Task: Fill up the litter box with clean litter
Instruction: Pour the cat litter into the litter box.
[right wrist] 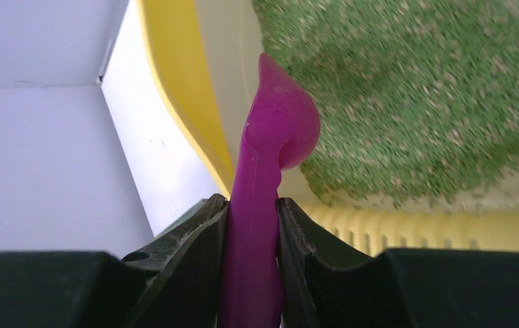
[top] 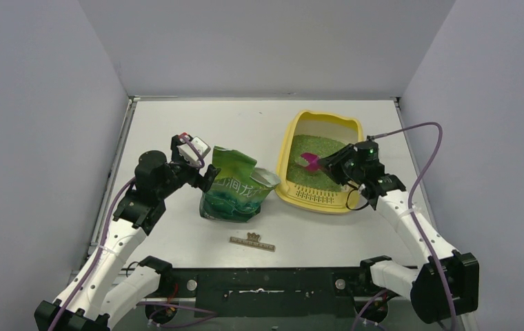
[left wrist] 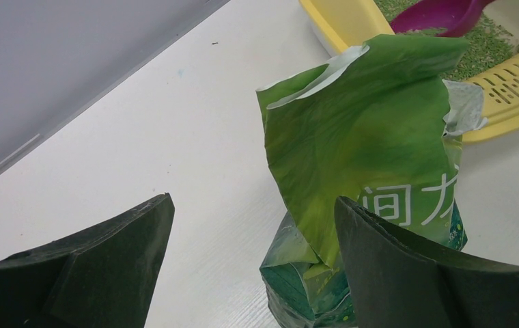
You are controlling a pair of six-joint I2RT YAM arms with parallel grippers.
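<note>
Filling in hand: scoop inside the tray, bag standing open beside it.

The right gripper [right wrist: 251, 205] has its fingers clamped on the handle of a magenta plastic scoop [right wrist: 281, 123], held over the fine light-green litter granules [top: 305, 146] lying in the pale yellow rectangular plastic litter box [top: 314, 200]. The left gripper [left wrist: 251, 201] has its fingers apart at the glossy dark-green bag [top: 235, 189], closed on nothing. Judgement: coverage looks partial, so the next move calls for returning to the bag's mouth.

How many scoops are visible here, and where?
1. The magenta scoop is clamped in the right gripper, its bowl over the clean litter inside the litter box. Another could be hidden behind the bag.
</note>
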